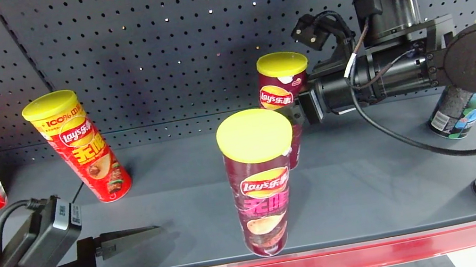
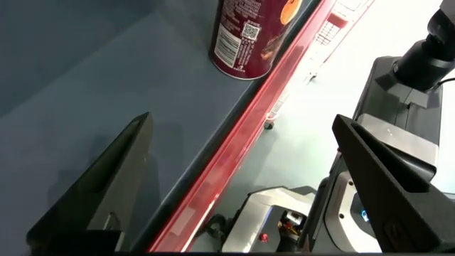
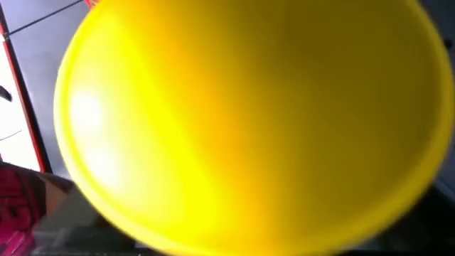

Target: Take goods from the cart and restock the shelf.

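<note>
Right end effector [image 1: 298, 113] close against the side of the rear maroon chip can [image 1: 284, 90], at the back of the shelf [image 1: 369, 179] and partly behind the front maroon can [image 1: 262, 187]; cannot tell if clenched on it or released. From the right wrist, the yellow lid [image 3: 249, 121] very near. Left end effector [image 1: 175, 262] released, spread wide and empty, low by the red front edge [image 1: 334, 259] of the shelf, near the base of the front can. Further left on the shelf, a red chip can [image 1: 80, 146], standing. Probably light and stiff, such a paper tube, but smooth-sided, tall and easy to tip, with thin walls likely to dent. Best to hold at the middle of the body with moderate squeeze, not at the lid, likely to pop off.
</note>
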You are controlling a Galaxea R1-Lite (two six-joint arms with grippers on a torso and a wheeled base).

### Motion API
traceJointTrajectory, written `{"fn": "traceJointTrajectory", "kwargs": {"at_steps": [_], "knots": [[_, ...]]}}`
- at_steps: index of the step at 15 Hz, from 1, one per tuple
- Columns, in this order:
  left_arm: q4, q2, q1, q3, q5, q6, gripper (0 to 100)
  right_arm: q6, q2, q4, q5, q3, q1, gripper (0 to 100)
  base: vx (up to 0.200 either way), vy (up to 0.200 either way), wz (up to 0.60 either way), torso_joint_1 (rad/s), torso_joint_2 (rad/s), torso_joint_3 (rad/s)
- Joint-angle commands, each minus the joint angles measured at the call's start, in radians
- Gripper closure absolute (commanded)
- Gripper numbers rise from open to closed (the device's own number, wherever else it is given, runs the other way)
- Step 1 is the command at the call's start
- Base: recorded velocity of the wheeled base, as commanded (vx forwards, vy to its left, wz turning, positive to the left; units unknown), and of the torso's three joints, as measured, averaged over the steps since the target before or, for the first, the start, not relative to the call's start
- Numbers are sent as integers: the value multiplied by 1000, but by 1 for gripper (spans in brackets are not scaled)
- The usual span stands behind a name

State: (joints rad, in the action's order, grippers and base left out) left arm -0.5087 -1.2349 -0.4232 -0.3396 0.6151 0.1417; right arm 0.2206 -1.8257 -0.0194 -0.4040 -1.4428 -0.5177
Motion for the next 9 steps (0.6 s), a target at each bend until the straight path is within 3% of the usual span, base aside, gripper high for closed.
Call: {"fn": "traceJointTrajectory", "kwargs": {"at_steps": [1,9], "knots": [[-1,-8,0,-3,-2,1,0,0,54,-1,2,42,-1,0,0,0,0,0,0,0],[-4,-130,7,-105,-43,-8,0,0,299,-1,34,297,18,0,0,0,0,0,0,0]]}}
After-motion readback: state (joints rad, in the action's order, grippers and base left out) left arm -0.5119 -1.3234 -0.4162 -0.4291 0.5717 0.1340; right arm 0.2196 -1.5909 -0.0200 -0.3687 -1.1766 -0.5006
